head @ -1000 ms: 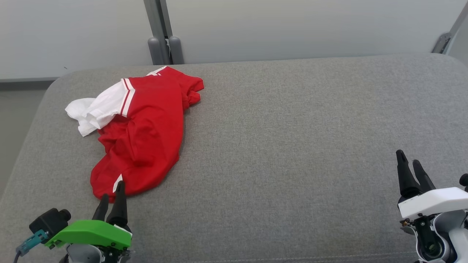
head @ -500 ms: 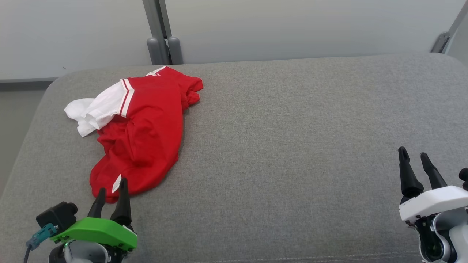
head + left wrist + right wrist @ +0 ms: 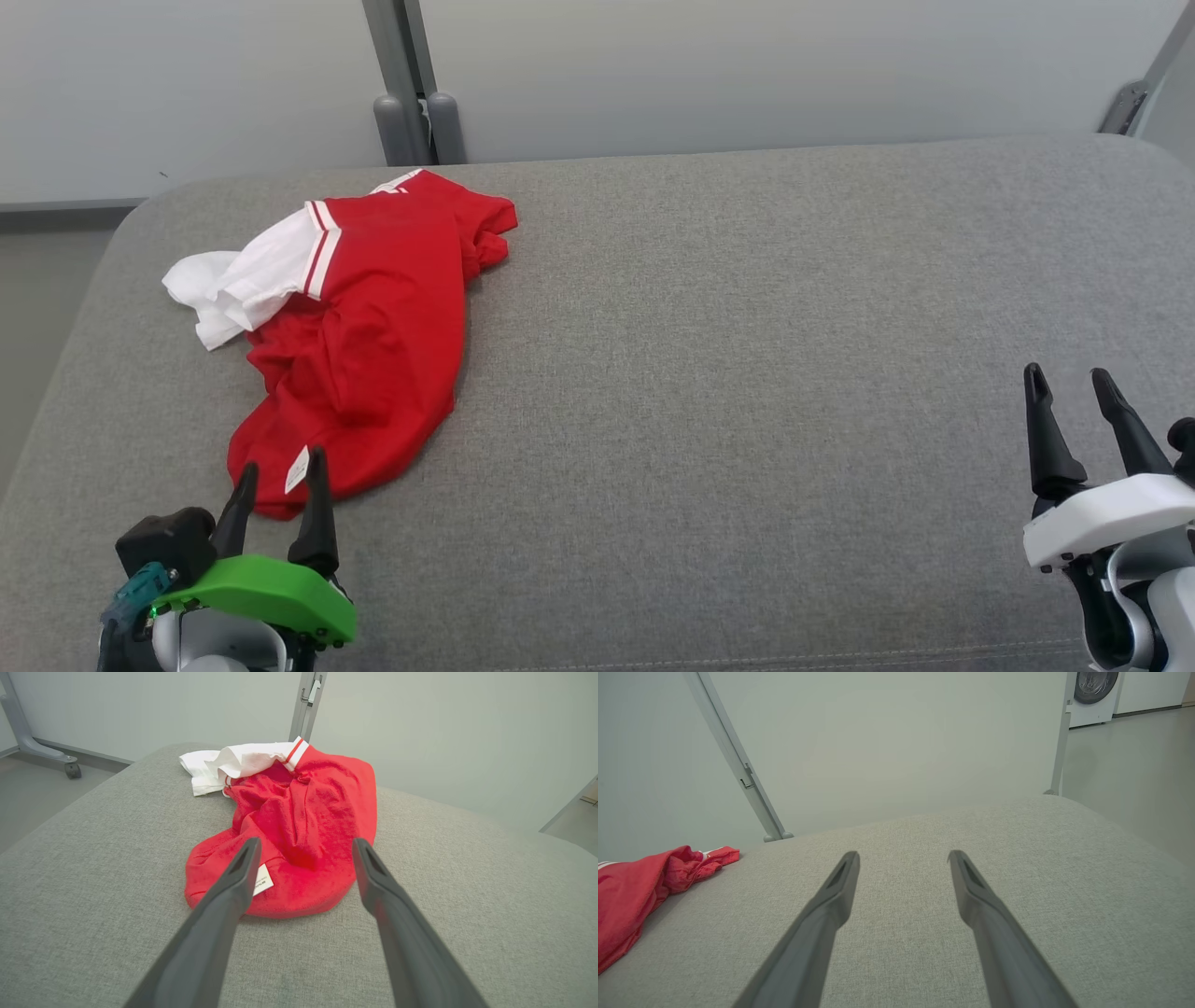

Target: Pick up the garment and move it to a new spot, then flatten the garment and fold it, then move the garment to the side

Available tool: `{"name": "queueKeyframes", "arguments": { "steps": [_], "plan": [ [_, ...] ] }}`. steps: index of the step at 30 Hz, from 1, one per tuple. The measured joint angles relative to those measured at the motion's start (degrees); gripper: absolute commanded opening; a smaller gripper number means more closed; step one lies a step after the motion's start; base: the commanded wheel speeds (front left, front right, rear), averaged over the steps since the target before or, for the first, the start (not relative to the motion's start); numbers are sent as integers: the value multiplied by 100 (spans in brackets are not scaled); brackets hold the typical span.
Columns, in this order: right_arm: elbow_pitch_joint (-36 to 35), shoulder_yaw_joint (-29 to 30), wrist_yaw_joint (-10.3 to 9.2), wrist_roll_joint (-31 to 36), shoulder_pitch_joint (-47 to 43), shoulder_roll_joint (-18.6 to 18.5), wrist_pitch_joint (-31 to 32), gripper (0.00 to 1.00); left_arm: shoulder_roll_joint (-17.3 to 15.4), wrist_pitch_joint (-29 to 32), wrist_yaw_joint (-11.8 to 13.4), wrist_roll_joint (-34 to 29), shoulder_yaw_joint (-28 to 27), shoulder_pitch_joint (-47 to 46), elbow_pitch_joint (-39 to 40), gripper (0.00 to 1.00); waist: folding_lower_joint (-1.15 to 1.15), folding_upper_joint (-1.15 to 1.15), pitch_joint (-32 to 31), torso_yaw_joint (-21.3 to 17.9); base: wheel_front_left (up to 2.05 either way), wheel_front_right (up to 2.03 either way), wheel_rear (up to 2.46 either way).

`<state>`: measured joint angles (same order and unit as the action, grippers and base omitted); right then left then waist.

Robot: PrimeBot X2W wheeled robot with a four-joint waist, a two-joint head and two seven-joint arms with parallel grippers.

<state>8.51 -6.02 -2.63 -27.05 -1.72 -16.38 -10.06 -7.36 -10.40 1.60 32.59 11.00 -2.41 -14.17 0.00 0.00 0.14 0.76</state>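
Note:
A crumpled red garment [image 3: 369,331] with white sleeves and a small white label lies on the left part of the grey cushioned surface [image 3: 747,373]. My left gripper [image 3: 282,464] stands open just in front of the garment's near hem, its tips at the cloth's edge with nothing between them. The left wrist view has the garment [image 3: 299,830] spread beyond the open fingers [image 3: 243,868]. At the lower right my right gripper [image 3: 1067,377] is open above bare cushion, far from the garment. The right wrist view catches the garment [image 3: 640,891] at its left edge.
A pale wall and a grey metal post [image 3: 406,84] with two grey feet stand behind the cushion. The cushion's rounded left edge drops to the floor [image 3: 28,317]. A washing machine [image 3: 1092,693] stands far off in the right wrist view.
Both grippers have stayed open. The left gripper has shifted slightly back and left near the garment's hem; the right gripper has edged up and right. The garment has not moved.

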Motion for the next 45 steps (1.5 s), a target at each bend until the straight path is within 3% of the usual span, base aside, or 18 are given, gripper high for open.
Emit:
{"name": "queueKeyframes", "arguments": {
  "steps": [23, 45],
  "plan": [
    [-271, 42, -101, 1429, -2, -264, -420, 100, -69, -385, 93, -1717, 42, -3, 125, 100, 0, 0, 30, -58, 0, 0, 0],
    [-305, 221, -41, 1508, -113, -210, -430, 100, -27, -386, -15, -1925, 16, -52, 111, 100, 0, 0, 54, 48, 0, 0, 0]
  ]
}}
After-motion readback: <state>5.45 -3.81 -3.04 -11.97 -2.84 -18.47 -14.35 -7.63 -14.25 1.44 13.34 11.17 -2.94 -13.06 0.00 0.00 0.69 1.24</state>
